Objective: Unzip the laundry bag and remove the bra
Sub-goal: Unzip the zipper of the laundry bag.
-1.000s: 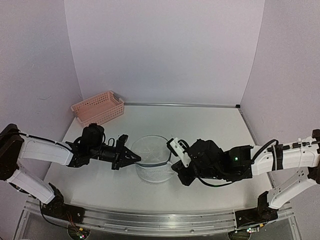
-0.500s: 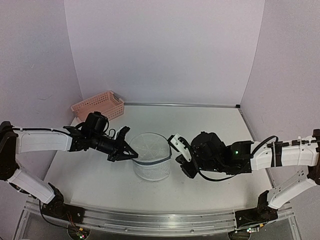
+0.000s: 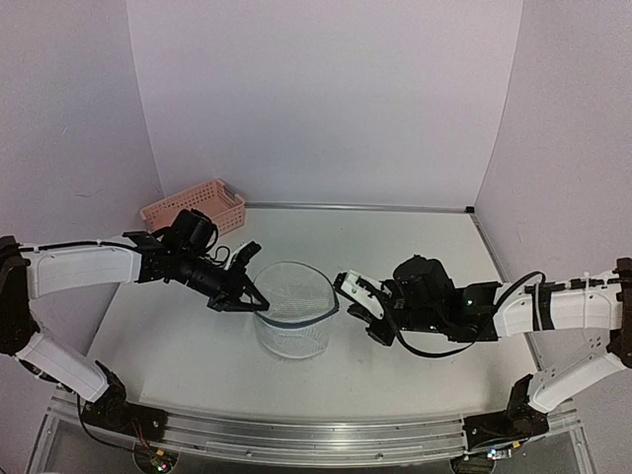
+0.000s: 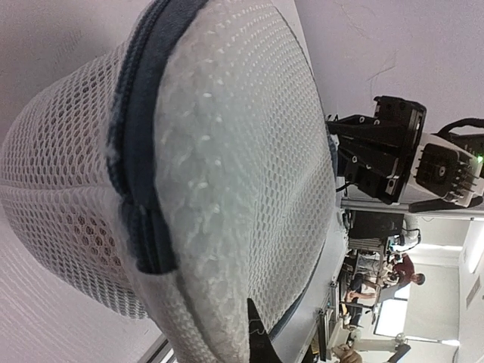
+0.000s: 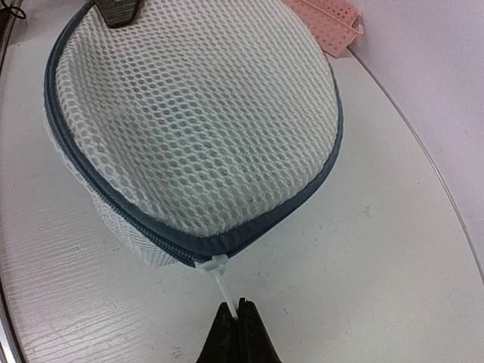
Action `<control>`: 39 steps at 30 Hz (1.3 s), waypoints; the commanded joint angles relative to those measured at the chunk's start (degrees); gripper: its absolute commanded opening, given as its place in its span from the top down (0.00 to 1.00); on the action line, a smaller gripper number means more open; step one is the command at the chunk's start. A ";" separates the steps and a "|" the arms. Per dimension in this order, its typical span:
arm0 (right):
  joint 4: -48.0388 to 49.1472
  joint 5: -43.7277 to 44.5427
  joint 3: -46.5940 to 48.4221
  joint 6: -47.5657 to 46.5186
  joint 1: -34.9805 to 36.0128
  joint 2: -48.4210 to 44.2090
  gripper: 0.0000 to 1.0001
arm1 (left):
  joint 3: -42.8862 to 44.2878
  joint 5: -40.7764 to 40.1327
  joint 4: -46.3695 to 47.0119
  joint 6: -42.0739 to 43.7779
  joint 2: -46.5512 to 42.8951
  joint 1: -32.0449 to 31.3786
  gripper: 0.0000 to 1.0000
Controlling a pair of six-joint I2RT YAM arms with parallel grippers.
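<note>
Laundry bag [image 3: 293, 318] sits mid-tabletop [image 3: 415, 247], btwn the two arms, lid up & a bit tilted. Zip [image 5: 151, 227] looks shut all the way round the lid, so unzipping's barely begun, if at all. Right tool [image 5: 240, 331] is at the bag's right side, jaws fully closed on the thin white zip pull [image 5: 224, 281]. The pull sticks out straight from the slider toward the wrist, prob. so a tug runs along the rim rather than lifting the bag. Left tool [image 3: 250, 299] is on the opp. side, fingers drawn together to a point on the bag's left edge at the zip seam. It appears pinched onto the mesh, though the wrist view is filled w/ bag & shows only one fingertip [image 4: 257, 336], so the grip isn't fully confirmed. Likely purpose is an anchor, as a soft, light bag would otherwise slide after the pull. Bra can't be made out thru the mesh. Pink lattice basket [image 3: 195, 210] is far-left, well apart & not involved.
</note>
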 commanded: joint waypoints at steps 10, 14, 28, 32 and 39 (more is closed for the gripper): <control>3.15 -10.56 -1.18 -0.86 -3.37 -3.31 1.00 | 11.03 -3.69 -9.68 8.18 8.38 0.99 1.00; 3.60 -9.96 -3.93 2.19 -2.29 -6.53 1.00 | 15.06 -5.01 -11.08 9.16 11.72 1.97 1.00; 2.23 -6.15 -0.37 17.70 4.85 -0.58 1.00 | 32.33 -5.43 -19.72 15.32 24.59 3.64 0.92; 2.25 -1.48 2.51 23.40 6.17 2.99 1.00 | 36.25 -5.24 -22.10 16.83 27.31 4.07 0.91; 1.89 4.52 6.87 34.63 6.54 6.75 1.00 | 37.96 -8.98 -24.65 18.91 29.66 4.27 0.76</control>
